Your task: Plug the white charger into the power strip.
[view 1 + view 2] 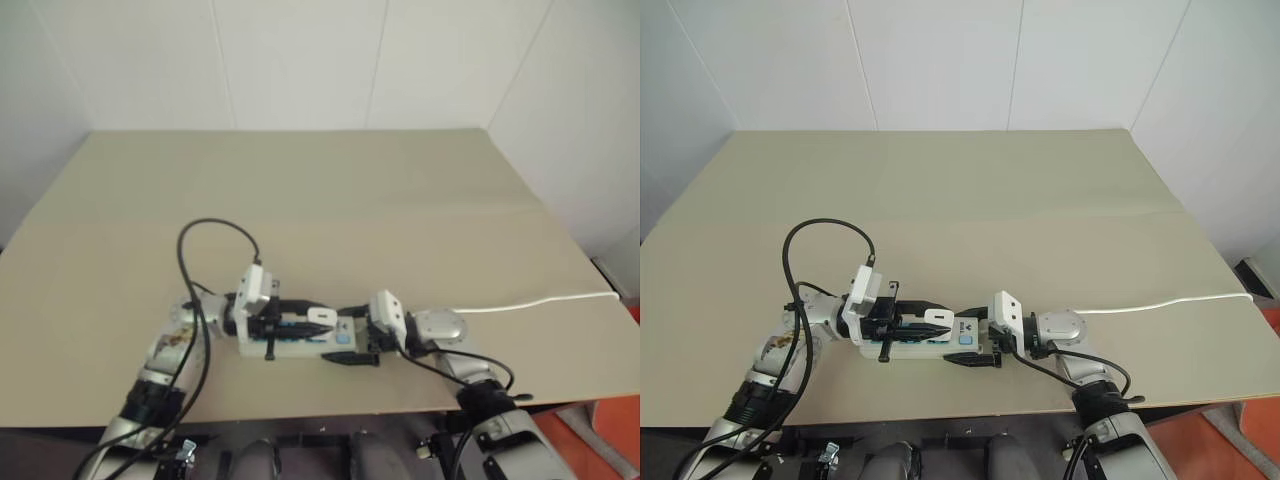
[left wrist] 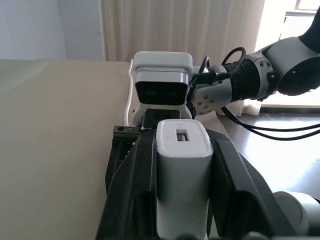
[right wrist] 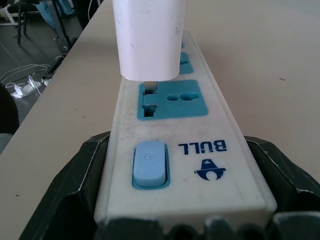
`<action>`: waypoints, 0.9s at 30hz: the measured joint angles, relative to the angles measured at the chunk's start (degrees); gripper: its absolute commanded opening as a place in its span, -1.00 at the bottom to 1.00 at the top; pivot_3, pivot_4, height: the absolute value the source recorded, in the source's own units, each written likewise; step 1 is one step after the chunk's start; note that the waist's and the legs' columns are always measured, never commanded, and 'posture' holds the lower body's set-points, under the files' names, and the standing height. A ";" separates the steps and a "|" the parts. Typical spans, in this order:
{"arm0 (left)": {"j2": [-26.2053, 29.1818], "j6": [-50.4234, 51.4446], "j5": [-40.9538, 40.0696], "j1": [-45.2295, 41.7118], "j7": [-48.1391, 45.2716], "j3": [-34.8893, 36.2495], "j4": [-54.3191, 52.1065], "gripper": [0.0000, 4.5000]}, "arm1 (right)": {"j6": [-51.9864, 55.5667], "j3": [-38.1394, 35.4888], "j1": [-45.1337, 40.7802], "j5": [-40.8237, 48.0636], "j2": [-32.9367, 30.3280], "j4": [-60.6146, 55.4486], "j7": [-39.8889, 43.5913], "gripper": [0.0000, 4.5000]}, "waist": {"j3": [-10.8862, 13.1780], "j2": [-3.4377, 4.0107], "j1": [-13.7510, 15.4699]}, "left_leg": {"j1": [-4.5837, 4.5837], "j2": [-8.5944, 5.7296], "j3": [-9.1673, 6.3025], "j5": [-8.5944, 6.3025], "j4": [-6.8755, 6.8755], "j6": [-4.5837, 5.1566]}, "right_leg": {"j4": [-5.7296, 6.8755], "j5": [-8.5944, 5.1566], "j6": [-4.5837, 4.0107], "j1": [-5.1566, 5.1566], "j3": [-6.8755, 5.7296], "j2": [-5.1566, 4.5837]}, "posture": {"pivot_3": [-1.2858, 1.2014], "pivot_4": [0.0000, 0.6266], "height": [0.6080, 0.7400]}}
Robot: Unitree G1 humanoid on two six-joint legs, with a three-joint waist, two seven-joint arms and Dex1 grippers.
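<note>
Beige worktop (image 1: 400,200) under white wall panels, and all the action sits at its near edge. Nearest us, the right claw (image 3: 165,220) has its two black fingers spread wide around the switch end of the power strip (image 3: 170,150), one finger on each long side, pinning the bar where it lies flat; the blue switch (image 3: 149,164) sits just ahead of that grip, with a blue logo beside it. Next along, the first blue socket face (image 3: 172,99), and right over it the white charger (image 3: 149,37), hanging upright with its lower end just above the slots, a dark sliver of prong showing at the socket's edge; I cannot tell whether it has gone in. From the opposite end comes the left claw (image 2: 180,165), clenched on that charger, a black finger pressed to each flank of the little white block. Each wrist carries a boxy white camera block (image 2: 163,80), the two facing each other across the strip. A black cable (image 1: 820,235) loops up off the left arm and arches over the worktop. Further out, the strip's thin white cord (image 1: 540,301) trails off to the right, reaching the worktop's edge.
</note>
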 measured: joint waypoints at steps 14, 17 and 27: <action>-0.05 -0.01 0.15 0.00 -0.03 -0.31 0.04 -0.55 | 1.06 0.01 0.00 -0.04 -0.13 -0.64 0.41 0.54 | 0.00 0.00 0.02 | -0.01 0.00 0.01 -0.01 -0.06 0.01 | -0.07 0.00 0.00 0.00 0.00 0.00 | 0.03 -0.52 1.00; -0.15 -0.07 0.65 0.00 -0.02 -0.42 0.09 -0.55 | 1.06 0.01 0.01 -0.06 -0.14 -0.67 0.45 0.54 | 0.00 0.00 0.02 | -0.01 0.00 0.01 -0.01 -0.08 0.01 | -0.09 0.00 0.00 0.00 0.00 0.00 | 0.03 -0.52 1.00; -1.03 -2.08 1.83 0.01 0.02 -0.81 1.79 -0.55 | 1.08 0.02 0.09 -0.11 -0.19 -0.83 0.50 0.54 | 0.00 0.00 0.03 | 0.00 0.00 0.01 0.00 -0.15 0.01 | -0.14 0.00 0.00 0.00 0.00 -0.01 | 0.03 -0.52 1.00</action>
